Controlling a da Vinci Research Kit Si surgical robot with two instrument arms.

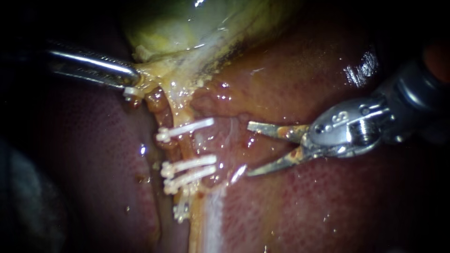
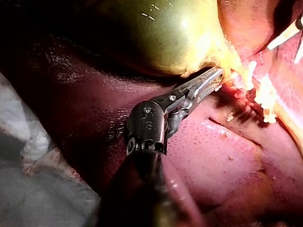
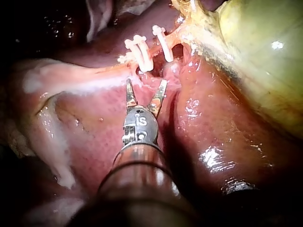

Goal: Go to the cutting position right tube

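The right tube (image 1: 187,145) is lying on the liver (image 1: 328,211), its long axis running from the gallbladder (image 1: 178,23) at the far end toward the near edge. White clips (image 1: 185,129) are crossing it, one farther and a pair nearer. The right instrument (image 1: 248,149) is pointing left at the stretch between them, jaws gaping wide, holding nothing, tips just right of the tube. The left instrument (image 1: 133,77) is clamping the gallbladder's yellow edge, jaws closed on it.
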